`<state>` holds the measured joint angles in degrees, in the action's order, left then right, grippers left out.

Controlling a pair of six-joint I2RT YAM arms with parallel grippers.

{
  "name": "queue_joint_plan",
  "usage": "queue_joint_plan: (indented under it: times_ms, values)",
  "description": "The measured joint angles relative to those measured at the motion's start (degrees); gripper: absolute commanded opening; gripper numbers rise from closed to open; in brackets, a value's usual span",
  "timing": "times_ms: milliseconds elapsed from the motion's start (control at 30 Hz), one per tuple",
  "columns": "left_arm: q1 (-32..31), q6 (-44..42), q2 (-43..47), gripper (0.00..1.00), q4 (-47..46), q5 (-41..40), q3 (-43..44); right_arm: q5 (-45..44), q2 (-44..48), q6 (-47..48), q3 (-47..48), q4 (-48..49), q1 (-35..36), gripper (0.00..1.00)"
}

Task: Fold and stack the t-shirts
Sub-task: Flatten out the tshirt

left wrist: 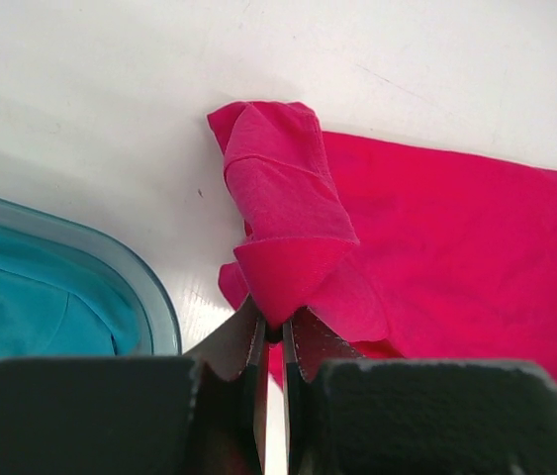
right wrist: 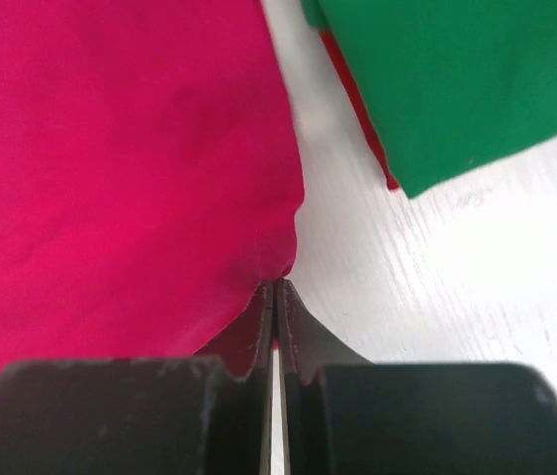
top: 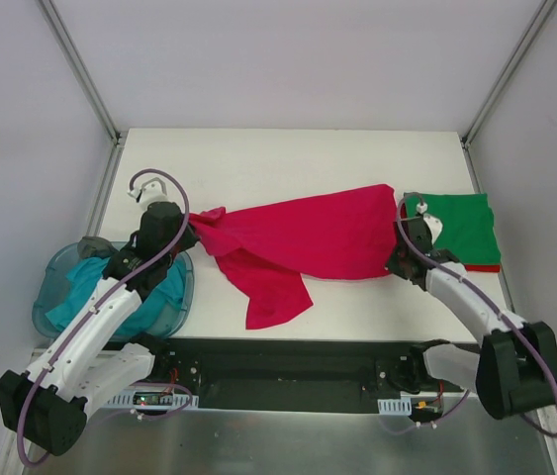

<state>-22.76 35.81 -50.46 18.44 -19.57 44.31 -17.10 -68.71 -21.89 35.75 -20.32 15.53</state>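
Note:
A crimson t-shirt (top: 303, 242) lies stretched across the middle of the table. My left gripper (top: 191, 232) is shut on its bunched left end (left wrist: 283, 228), and the cloth is pinched between the fingertips (left wrist: 276, 332). At the shirt's right edge (right wrist: 110, 168) my right gripper (top: 400, 259) has its jaws (right wrist: 275, 289) shut on the hem. A folded green t-shirt (top: 461, 226) lies at the right, on top of a red one whose edge (right wrist: 357, 109) shows beneath it. A teal t-shirt (top: 80, 282) sits in the tub.
The translucent blue plastic tub (top: 181, 287) stands at the table's left front corner, close to my left arm; its rim (left wrist: 154, 297) shows in the left wrist view. A loose flap of the crimson shirt (top: 273, 297) hangs toward the front edge.

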Motion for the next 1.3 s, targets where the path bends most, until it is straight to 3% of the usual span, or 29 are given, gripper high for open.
queue_joint_plan:
  times_ms: [233, 567, 1033, 1167, 1300]
  values:
    - [0.0, -2.8, 0.3, 0.0, 1.2, 1.4, 5.6, 0.6, 17.4, 6.6, 6.4, 0.9, 0.0, 0.01]
    - [0.0, -6.8, 7.7, 0.0, 1.6, 6.6, 24.0, -1.4, 29.6, 12.6, 32.1, -6.5, 0.0, 0.0]
    - [0.4, -9.9, 8.0, 0.0, 4.0, 23.9, 57.3, 1.0, 29.0, 18.1, 78.1, -23.3, 0.0, 0.0]
    - [0.3, -9.9, 4.4, 0.0, 4.0, 29.4, 68.2, 2.6, 29.0, 18.4, 83.9, -25.3, 0.0, 0.0]
    - [0.4, -10.1, 2.8, 0.0, 3.7, 31.4, 71.9, 2.7, 29.0, 19.1, 84.6, -26.8, 0.0, 0.0]
